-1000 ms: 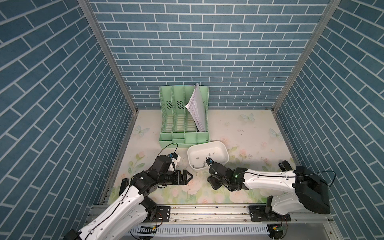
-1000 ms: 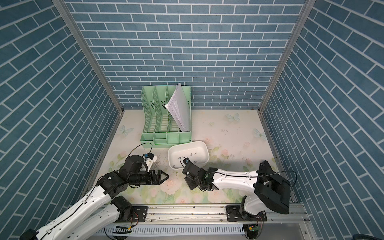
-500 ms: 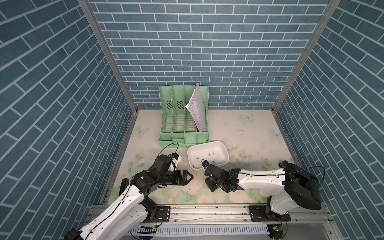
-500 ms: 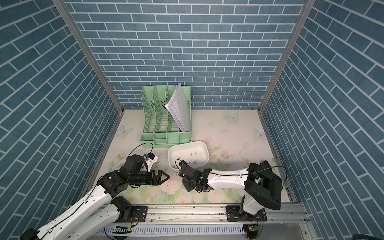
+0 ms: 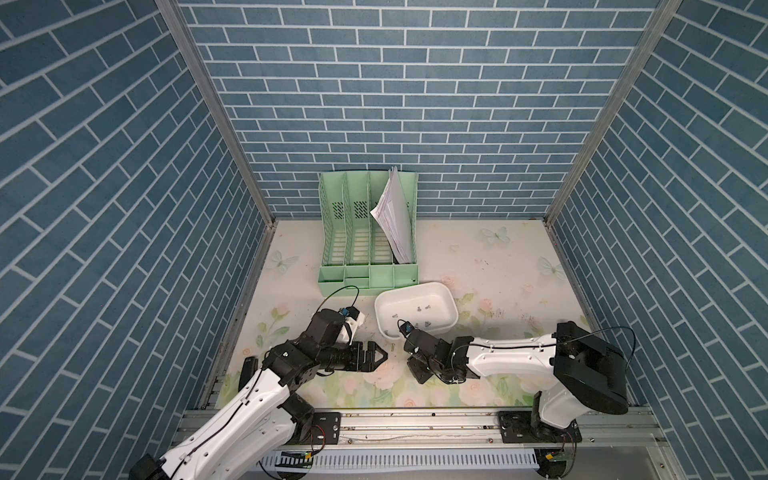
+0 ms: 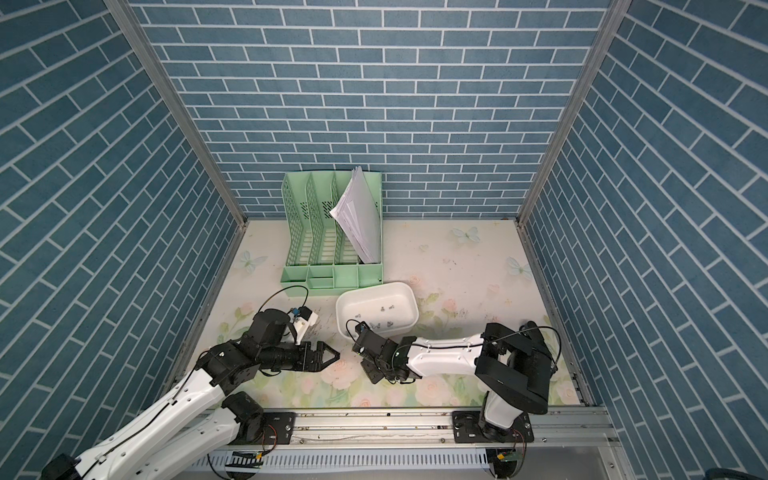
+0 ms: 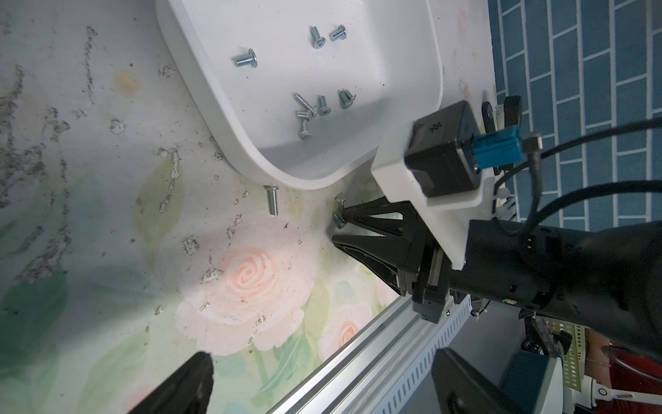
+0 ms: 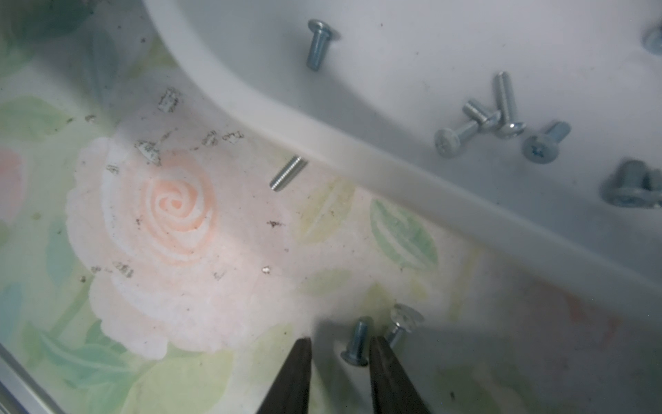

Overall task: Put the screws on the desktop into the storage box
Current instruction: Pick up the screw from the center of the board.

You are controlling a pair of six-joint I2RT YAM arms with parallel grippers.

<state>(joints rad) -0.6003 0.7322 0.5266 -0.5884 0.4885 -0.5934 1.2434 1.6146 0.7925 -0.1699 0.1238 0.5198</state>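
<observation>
Pick step, judged from the layout: several screws (image 7: 308, 111) already lie in the storage box (image 5: 415, 287), and three are left on the tabletop (image 5: 478, 257) just off the box's near corner.

Right claw (image 7: 335, 228) is narrow, with its tips down at the surface. In the right wrist view the fingertips (image 8: 387, 372) straddle a short screw (image 8: 356, 346). One finger is right against the screw and the other shows a gap, so there is no clamp yet. A flat-head screw (image 8: 403, 322) sits just outside that same finger, close enough to get knocked or pinched along with the target. A long screw (image 8: 288, 174) lies apart from these, with its head tucked under the box rim.

The narrow gap makes sense because the target is tiny and a neighbour is close by. The box is close too, so the carry should be short.

Right arm pose: it reaches low from its base at the front right. The forearm is nearly level across the front of the tabletop and the wrist is pitched down toward the box corner.

Left claw (image 5: 376, 356) is spread wide and empty. It is held tilted down, well above the tabletop, and points at the right claw, with a clear gap between them. It is probably parked out of the way, and its wrist camera gives a side view of the pick. The left arm is bent at the elbow and comes in from the front left.

The green file organiser (image 5: 365, 249) behind the box is not involved.
</observation>
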